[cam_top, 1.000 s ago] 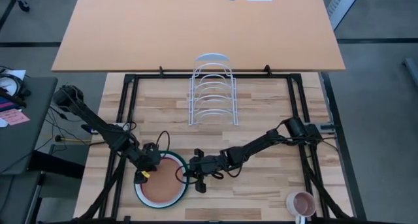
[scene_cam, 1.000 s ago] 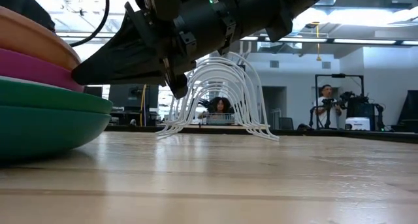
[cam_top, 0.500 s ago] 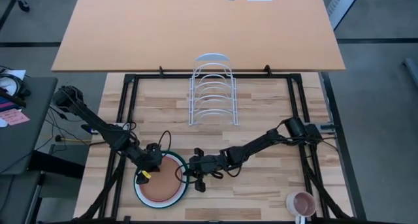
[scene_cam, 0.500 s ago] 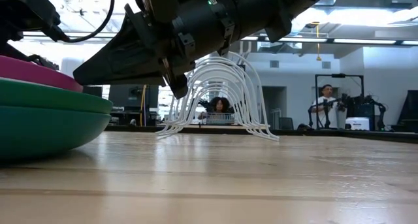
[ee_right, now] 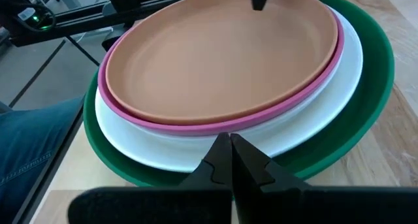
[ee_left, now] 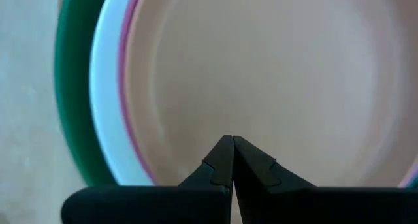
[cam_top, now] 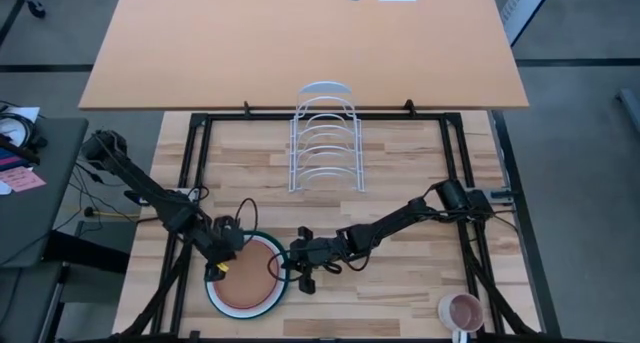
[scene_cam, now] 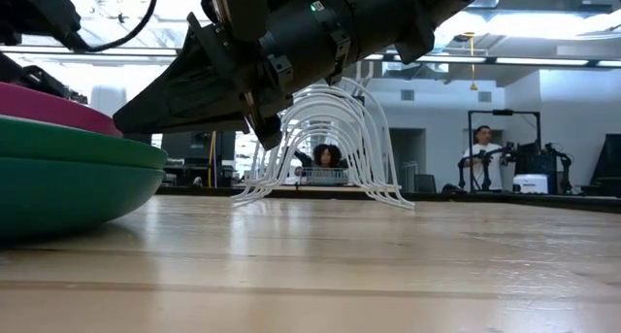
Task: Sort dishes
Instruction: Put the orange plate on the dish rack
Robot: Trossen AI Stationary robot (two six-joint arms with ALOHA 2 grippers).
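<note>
Four plates lie stacked near the table's front left. The terracotta plate (cam_top: 247, 278) is on top, above the pink (ee_right: 163, 123), the white (ee_right: 150, 153) and the dark green one (ee_right: 373, 87), which rests on the table. My left gripper (ee_left: 230, 142) is shut, its tips over the terracotta plate's inside near its left rim. My right gripper (ee_right: 229, 138) is also shut. It points at the stack's right side, level with the white and pink rims (scene_cam: 114, 111). My left gripper points steeply down over the terracotta plate (ee_left: 274, 74); I cannot tell whether its shut tips touch it. My right gripper comes slanting from the table's right, its shut tips at the white plate's rim (ee_right: 196, 160); whether they touch is not plain.
A white wire rack (cam_top: 325, 138) stands behind the stack at the table's middle. A small pink mug (cam_top: 462, 310) sits at the front right corner. Bare wood lies between the stack and the rack. People (scene_cam: 482, 150) stand in the room beyond the table.
A second ago, in the low view, the terracotta plate's edge stood raised above the pink plate, at my right gripper's tip. That edge has since sunk out of sight there, and the plate lies flat in the stack. My right gripper has kept still.
</note>
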